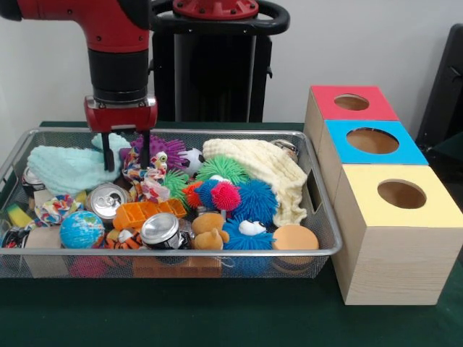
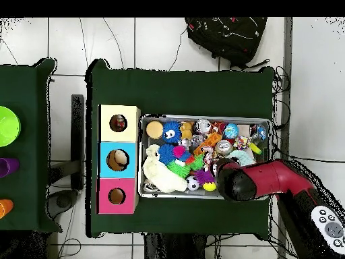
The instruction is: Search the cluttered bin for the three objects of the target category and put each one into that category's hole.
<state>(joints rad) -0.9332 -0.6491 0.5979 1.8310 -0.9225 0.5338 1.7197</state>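
Note:
The silver wire-mesh bin (image 1: 181,254) is full of toys. My gripper (image 1: 126,168) hangs open and empty over its far left part, fingertips just inside the rim. One knotted rope toy (image 1: 147,179) lies right below and beside the right finger (image 1: 145,152). A second rope toy (image 1: 54,210) lies at the bin's left near a can. I see no third one. The yellow-topped cube stands right of the bin, its round hole (image 1: 401,194) uncovered. In the overhead view my arm (image 2: 269,179) covers the gripper, and the bin (image 2: 205,119) and the hole (image 2: 118,123) show.
A teal cloth (image 1: 69,166), a purple plush (image 1: 165,148), a cream cloth (image 1: 264,170), spiky balls (image 1: 253,199), several cans (image 1: 160,230), a globe ball (image 1: 82,230). Blue-topped (image 1: 372,141) and red-topped (image 1: 352,103) cubes stand behind the yellow one. A backpack (image 2: 226,37) lies on the floor.

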